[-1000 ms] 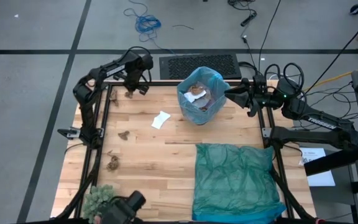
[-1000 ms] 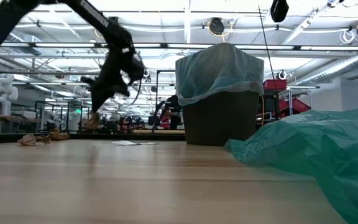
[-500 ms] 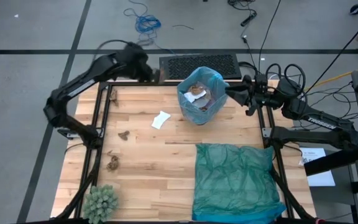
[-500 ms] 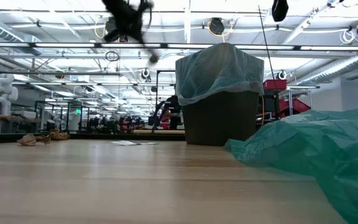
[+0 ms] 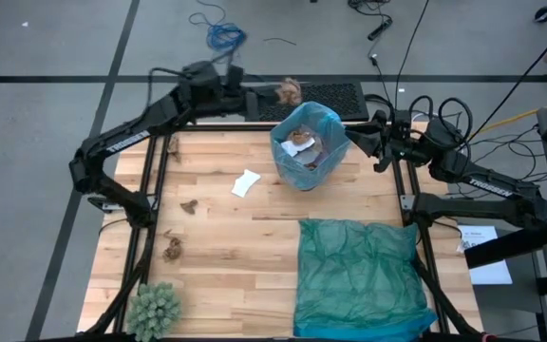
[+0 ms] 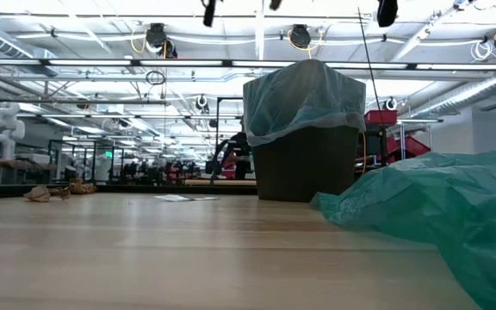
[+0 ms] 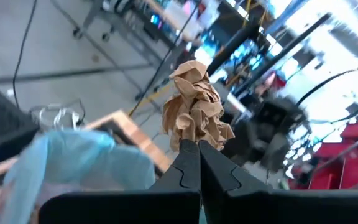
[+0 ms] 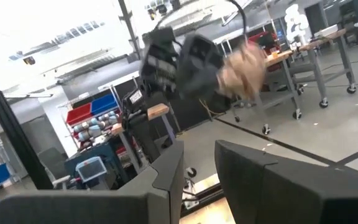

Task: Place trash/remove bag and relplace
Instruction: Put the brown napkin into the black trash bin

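Note:
My left gripper [image 5: 270, 93] is shut on a brown paper wad [image 5: 289, 91], high in the air just beyond the table's far edge and next to the bin's far rim. The dark bin [image 6: 304, 164], lined with the light blue bag [image 5: 307, 142], stands at the table's far middle and holds brown and white trash. The left wrist view shows the wad [image 7: 195, 111] above the liner [image 7: 73, 163]. My right gripper [image 5: 357, 142] is open and empty, level with the bin's right rim; its fingers [image 8: 166, 177] stand apart. My left gripper pinches the brown wad by its lower end [image 7: 191, 138] between its two fingertips [image 7: 186, 155]. The fingers reach level from the table's left toward the right. The wad sticks out past the fingertips, lifted clear of everything.
A darker teal-green bag [image 5: 359, 271] lies spread over the table's near right. A white scrap [image 5: 245, 182] and brown wads [image 5: 189, 206] [image 5: 172, 250] [image 5: 172, 144] lie on the left half. A green spiky ball [image 5: 153, 306] sits at the near left corner.
My left gripper has risen from the table's far left corner and swung toward the right, toward the bin, carrying the brown wad. The wad, which lay on the table there, is now lifted clear and beside the bin's far rim.

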Robot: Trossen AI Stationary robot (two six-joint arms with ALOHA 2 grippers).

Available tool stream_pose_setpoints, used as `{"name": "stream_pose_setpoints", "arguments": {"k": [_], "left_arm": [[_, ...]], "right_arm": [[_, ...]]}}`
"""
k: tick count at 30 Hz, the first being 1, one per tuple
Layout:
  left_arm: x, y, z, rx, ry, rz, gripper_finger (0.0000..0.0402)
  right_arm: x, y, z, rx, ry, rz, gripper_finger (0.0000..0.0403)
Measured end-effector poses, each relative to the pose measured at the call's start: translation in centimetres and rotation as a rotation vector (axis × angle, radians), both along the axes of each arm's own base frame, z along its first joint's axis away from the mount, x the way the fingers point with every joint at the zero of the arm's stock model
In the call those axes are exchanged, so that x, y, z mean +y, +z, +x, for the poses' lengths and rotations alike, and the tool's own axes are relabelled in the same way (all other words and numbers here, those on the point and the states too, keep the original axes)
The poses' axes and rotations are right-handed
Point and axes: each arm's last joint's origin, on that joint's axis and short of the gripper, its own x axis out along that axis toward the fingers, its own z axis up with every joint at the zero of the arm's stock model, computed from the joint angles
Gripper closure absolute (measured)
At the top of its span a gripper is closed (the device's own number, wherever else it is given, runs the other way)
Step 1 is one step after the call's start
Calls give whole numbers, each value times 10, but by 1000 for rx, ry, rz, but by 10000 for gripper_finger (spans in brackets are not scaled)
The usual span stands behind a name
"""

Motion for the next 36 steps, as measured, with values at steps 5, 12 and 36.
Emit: {"name": "stream_pose_setpoints", "arguments": {"k": [5,12,36], "left_arm": [[5,-16,30,48,-82,-19,401],[7,-10,72,58,-203,150,401],[18,-56,97,411,-326,233,302]], "right_arm": [[-1,2,1,-21,-11,-5,319],[-2,0,3,-14,-14,2,319],[-2,0,4,-17,-12,9,319]]}}
